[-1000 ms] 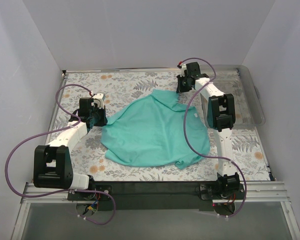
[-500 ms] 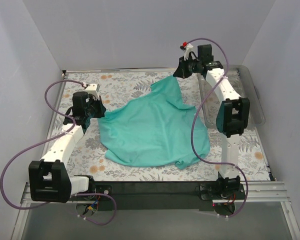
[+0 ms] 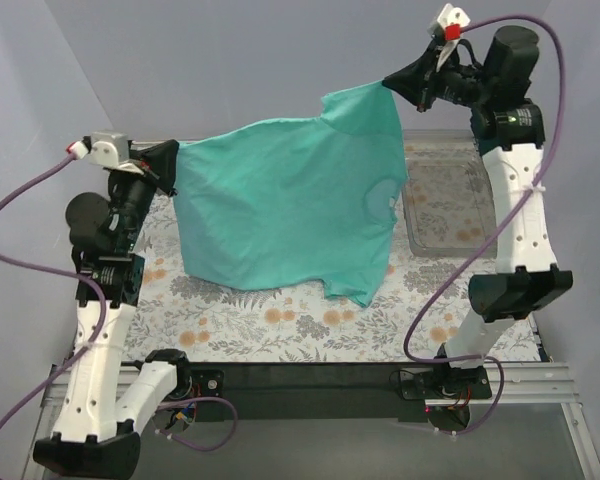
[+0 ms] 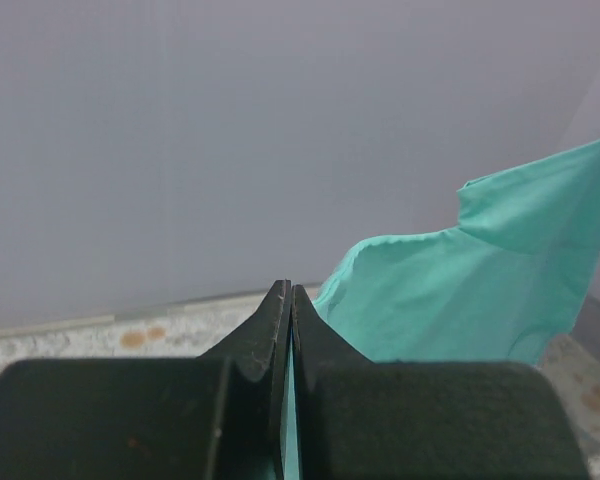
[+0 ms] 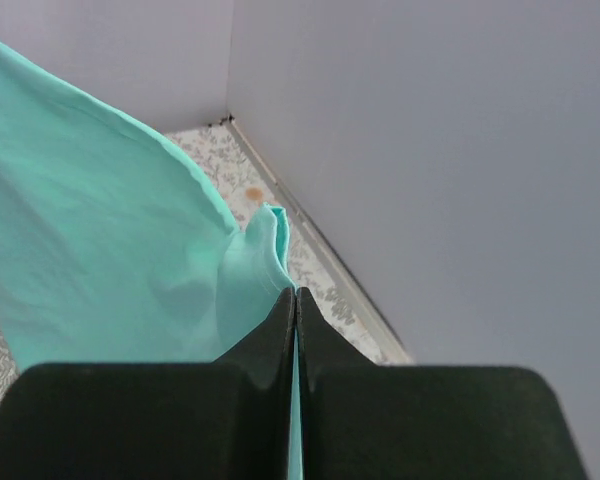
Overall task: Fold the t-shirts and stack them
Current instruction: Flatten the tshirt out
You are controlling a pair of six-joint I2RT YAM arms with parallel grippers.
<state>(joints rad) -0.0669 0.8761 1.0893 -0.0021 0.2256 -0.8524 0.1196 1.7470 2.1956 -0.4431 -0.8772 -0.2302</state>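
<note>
Left claw [image 3: 167, 165] and right claw [image 3: 395, 82] are both clamping the t-shirt [image 3: 280, 215] by its top corners, hanging it spread above the table [image 3: 280, 322]; clear tray [image 3: 448, 205] is sitting right of the t-shirt.

T-shirt [image 3: 280, 210] plain teal-green; table [image 3: 280, 325] floral, orange blooms, grey leaves; arms [image 3: 520, 210] white, black joints.

Both arms raised high, spread apart; left gripper [image 3: 170, 165] and right gripper [image 3: 392, 82] jaws closed, pinching t-shirt [image 3: 280, 210].
</note>
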